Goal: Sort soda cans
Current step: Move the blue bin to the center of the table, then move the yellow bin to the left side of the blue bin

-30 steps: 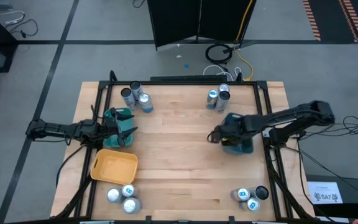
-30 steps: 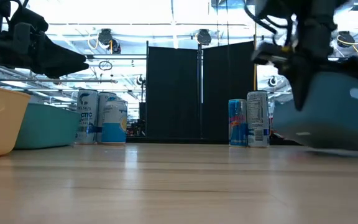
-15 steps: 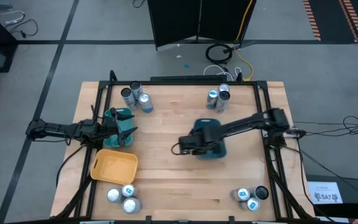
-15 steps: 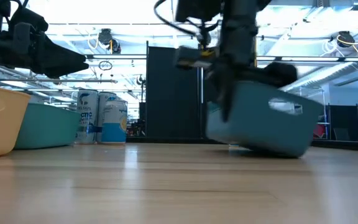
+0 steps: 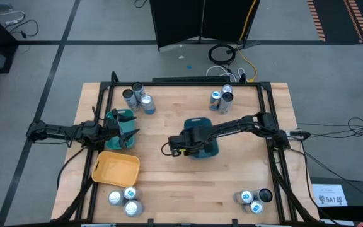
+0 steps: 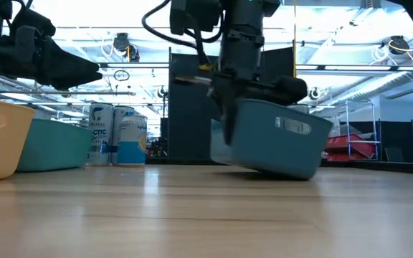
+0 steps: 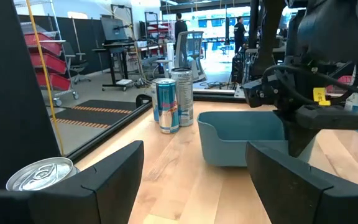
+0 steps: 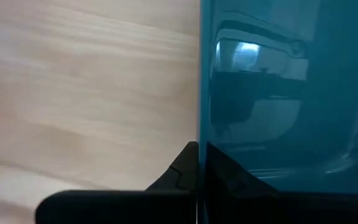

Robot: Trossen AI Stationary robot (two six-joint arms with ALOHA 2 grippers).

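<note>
Soda cans (image 5: 138, 99) stand in four little groups near the corners of the counter (image 5: 169, 183): one at about 11 o'clock, one at 1 o'clock (image 5: 221, 99), one at 7 o'clock (image 5: 124, 200) and one at 5 o'clock (image 5: 254, 200). None of them is in a tray yet, as far as I can see. The right claw (image 5: 194, 144) is shut tight on the wall of a blue-green tray (image 5: 201, 135) near the middle of the counter. In the low view the blue-green tray (image 6: 274, 140) is tipped, with one end off the wood. The left claw (image 5: 123, 131) is partly open and holds nothing. It waits at 9 o'clock over another teal tray (image 5: 122, 120), with a yellow tray (image 5: 115, 169) just beside it toward 7 o'clock. I think the tipped tray could slip out, because the claw pinches only one thin wall. If it swings too far toward 1 o'clock it could knock the cans there over, and they would roll away. If it drops hard, it could bounce and land crooked.
</note>
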